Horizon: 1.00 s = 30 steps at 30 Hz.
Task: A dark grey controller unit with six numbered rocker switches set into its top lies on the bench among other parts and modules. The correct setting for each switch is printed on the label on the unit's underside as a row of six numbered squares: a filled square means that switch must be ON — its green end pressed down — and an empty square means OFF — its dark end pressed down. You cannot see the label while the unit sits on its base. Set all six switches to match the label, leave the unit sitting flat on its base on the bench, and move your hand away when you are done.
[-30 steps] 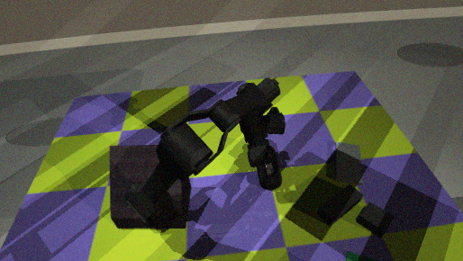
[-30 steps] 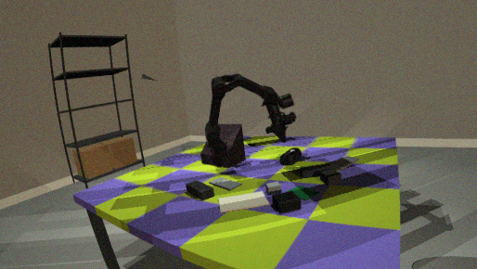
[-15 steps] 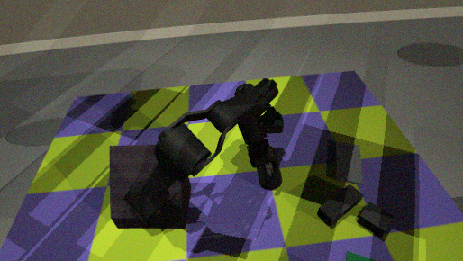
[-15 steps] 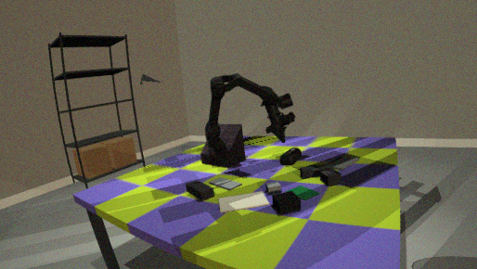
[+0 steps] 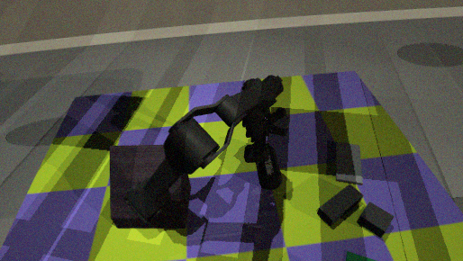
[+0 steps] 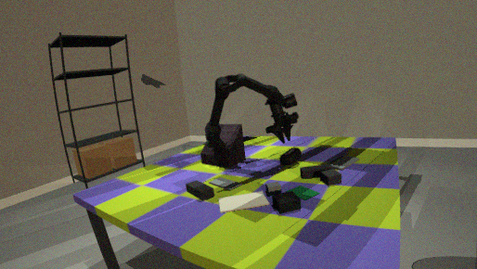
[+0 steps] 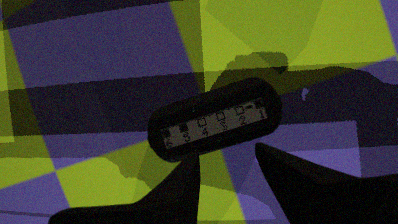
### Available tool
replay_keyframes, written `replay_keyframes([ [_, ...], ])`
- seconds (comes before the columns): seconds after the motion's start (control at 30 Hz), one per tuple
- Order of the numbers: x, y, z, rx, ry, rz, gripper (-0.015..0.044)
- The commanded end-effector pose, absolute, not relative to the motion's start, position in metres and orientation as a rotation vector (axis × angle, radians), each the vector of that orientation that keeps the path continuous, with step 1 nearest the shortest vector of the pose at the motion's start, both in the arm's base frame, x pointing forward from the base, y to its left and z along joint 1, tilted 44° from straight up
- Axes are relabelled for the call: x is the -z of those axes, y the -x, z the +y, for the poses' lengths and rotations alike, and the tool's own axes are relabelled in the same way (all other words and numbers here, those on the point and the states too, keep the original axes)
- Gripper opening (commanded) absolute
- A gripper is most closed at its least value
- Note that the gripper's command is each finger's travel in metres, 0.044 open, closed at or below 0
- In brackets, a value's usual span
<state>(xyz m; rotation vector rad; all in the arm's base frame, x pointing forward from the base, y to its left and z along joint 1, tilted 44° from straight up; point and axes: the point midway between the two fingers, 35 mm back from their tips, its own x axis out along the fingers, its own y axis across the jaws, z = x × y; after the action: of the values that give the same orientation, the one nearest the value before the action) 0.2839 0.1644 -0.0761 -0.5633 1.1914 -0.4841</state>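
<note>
The dark controller unit (image 5: 268, 173) (image 6: 290, 157) (image 7: 215, 102), with rounded ends, lies on the checkered bench with its underside up. Its pale label (image 7: 212, 125) faces the wrist camera. The squares at 1, 5 and 6 look filled; those at 2, 3 and 4 look empty. A short dash is printed between 1 and 2. The rocker switches are on the hidden side. My gripper (image 6: 285, 140) (image 7: 226, 152) is open and empty, above and beside the unit. In the wrist view its fingertips are apart near the unit's lower long edge.
Two dark blocks (image 5: 340, 207) (image 5: 375, 220) and a grey plate (image 5: 348, 159) lie to the unit's right in the top view. Nearer the exterior camera are a white panel (image 6: 243, 202), a green board (image 6: 305, 192), a black block (image 6: 286, 202) and another dark block (image 6: 199, 190).
</note>
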Motion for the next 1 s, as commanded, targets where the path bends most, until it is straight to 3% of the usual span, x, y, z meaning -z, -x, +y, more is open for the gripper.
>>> replay_keyframes([
  [0.0,0.090,-0.290,0.176,0.716,0.258,1.131,0.0315],
  [0.17,0.103,-0.295,0.187,0.950,-0.039,1.015,0.0440],
  [0.47,0.124,-0.299,0.201,1.320,-0.509,0.723,0.0440],
  [0.97,0.125,-0.299,0.201,1.327,-0.518,0.716,0.0440],
])
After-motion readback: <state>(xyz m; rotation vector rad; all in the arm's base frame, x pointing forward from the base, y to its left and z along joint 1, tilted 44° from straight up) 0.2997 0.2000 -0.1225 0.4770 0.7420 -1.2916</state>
